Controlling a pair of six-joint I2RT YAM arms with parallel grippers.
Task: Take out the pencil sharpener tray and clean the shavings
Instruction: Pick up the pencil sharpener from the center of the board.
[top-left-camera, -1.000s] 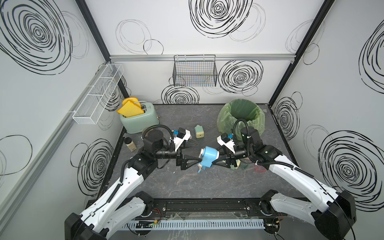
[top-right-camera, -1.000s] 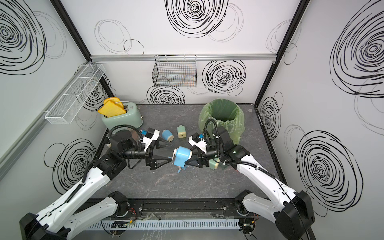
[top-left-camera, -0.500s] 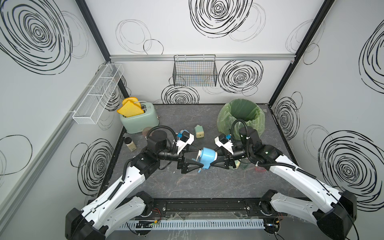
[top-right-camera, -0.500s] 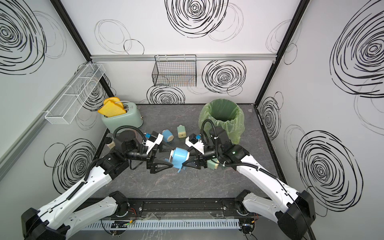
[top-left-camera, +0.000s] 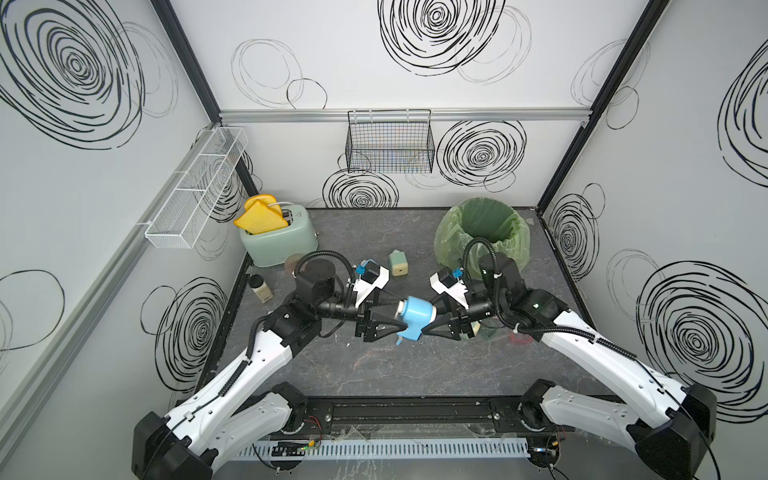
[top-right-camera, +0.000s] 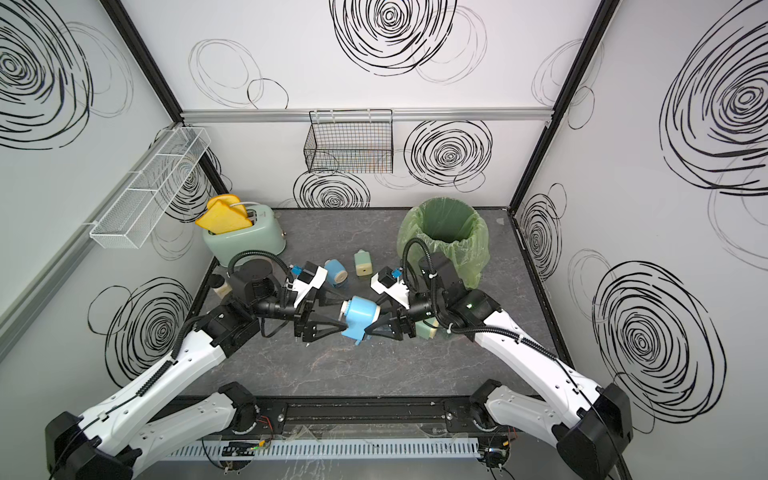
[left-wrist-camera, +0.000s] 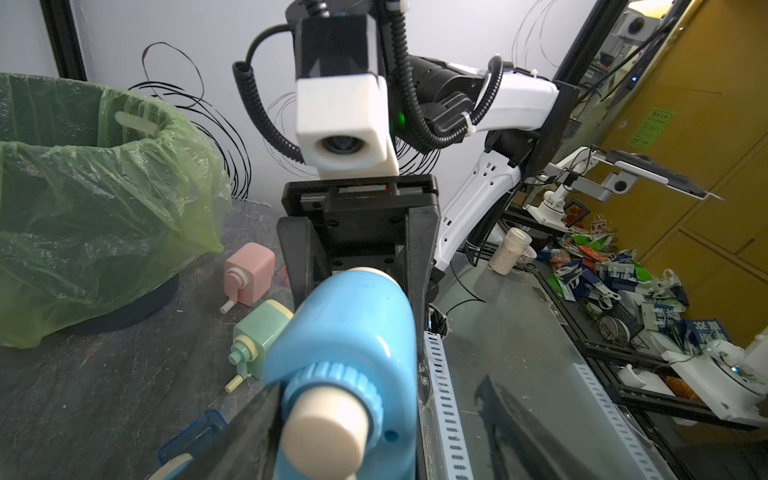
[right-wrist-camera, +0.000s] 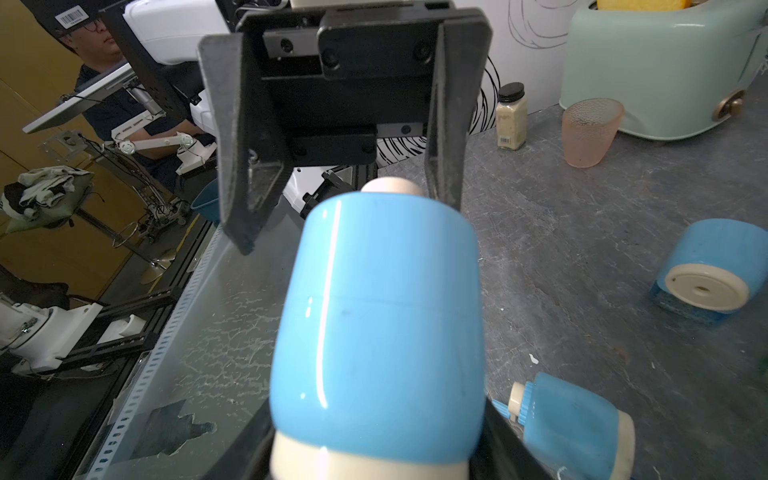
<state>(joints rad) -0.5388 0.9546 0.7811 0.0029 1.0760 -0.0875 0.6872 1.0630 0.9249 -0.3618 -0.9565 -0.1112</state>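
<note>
Blue sharpener (top-left-camera: 415, 318) likely light, rigid, slippery. Right gripper (top-left-camera: 428, 321) pinches body, 3 o'clock; left gripper (top-left-camera: 400, 319) fingers spread round 9 o'clock end.

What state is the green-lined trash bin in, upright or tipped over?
Upright. In both top views the trash bin shows its open mouth facing up, and the left wrist view shows it standing on its dark base.

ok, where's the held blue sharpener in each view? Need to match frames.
Both top views: blue sharpener just below centre, cream knob on its left end.
Left wrist: lower middle, large, knob end nearest the camera.
Right wrist: lower middle, large, knob at the far end.
Shared landmark: slotted white cable duct, visible in all four.
</note>
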